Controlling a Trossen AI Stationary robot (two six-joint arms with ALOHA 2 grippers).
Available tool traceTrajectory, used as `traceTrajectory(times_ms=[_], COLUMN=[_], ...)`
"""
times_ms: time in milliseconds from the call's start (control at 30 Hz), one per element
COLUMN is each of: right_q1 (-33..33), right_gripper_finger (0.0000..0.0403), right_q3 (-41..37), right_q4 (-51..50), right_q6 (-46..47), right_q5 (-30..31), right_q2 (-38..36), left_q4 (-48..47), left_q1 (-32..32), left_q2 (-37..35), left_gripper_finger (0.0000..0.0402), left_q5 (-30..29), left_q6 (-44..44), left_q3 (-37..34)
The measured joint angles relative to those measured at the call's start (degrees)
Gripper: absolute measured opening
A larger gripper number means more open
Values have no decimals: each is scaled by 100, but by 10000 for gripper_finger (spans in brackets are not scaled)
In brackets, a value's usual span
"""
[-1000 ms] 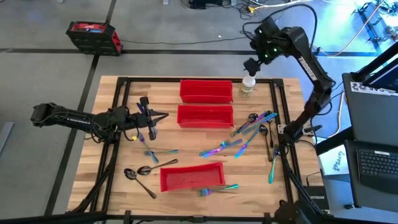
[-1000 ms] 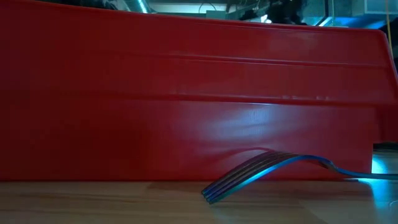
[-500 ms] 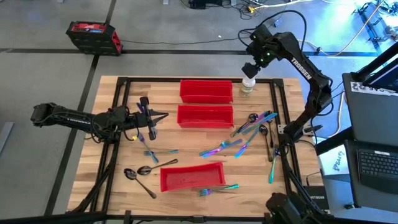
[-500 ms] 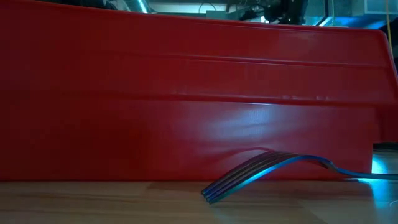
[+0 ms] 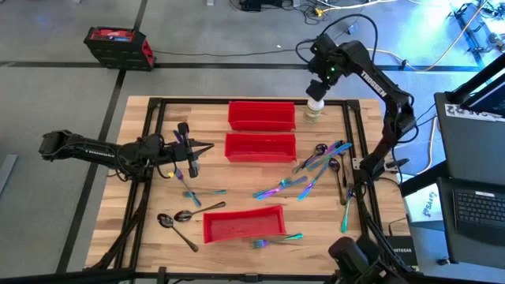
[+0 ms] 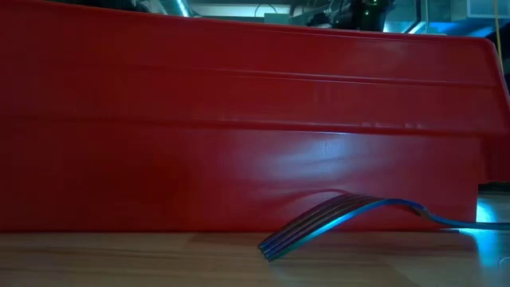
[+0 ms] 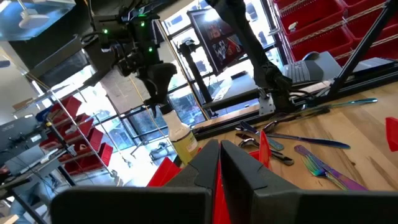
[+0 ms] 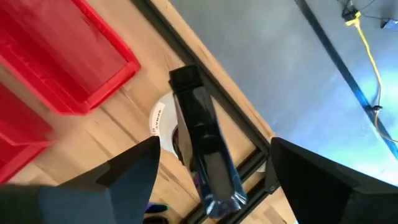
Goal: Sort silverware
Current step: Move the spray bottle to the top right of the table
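**Right arm over the bottle, cutlery still spread across the table**

The right end effector [image 5: 316, 82] hung above the clear spray bottle [image 5: 314, 109] at the far right corner of the table [image 5: 142, 110]. In the right wrist view its fingers [image 8: 134, 168] stood wide apart, with the bottle's dark spray head [image 8: 202, 146] between them and not clamped. The left end effector [image 5: 207, 147] hung high over the left half of the table, its fingers pressed together on nothing that could be seen.

The silverware lay loose on the table. The main cluster [image 5: 319, 158] sat right of the middle red bin [image 5: 260, 147], its pieces running diagonally, well nearer the right arm and on the near side of it. Two spoons [image 5: 175, 218] and a few pieces [image 5: 201, 192] lay near the left arm, close to its fingertips. One fork [image 5: 276, 238] rested just beside the front red bin [image 5: 243, 223], along its long wall.

By my reading the left arm had the shorter reach to cutlery. The right arm would need to draw back from the table's far edge, with open wood around the cluster for a descent.
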Motion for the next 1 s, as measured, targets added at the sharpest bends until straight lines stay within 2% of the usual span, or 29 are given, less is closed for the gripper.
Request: traceTrajectory(times_ms=[200,500,633,1000], right_q1=[-37,-31,-30,-28], right_gripper_finger=[275,160,128,136], right_q3=[0,-2,-2,-2], right_q4=[-419,-669,-618,-179], right_q6=[14,182,190,198], right_q5=[-166,-224,-233,-364], right_q2=[204,207,207,205], left_q4=[-2,-11,-39,-52], left_q1=[0,6,38,37], left_q2=[0,0,0,0], left_gripper_finger=[1,1,1,1], left_q5=[0,-2,-4,-2], left_q6=[0,36,18,-15], left_q3=[0,0,0,0])
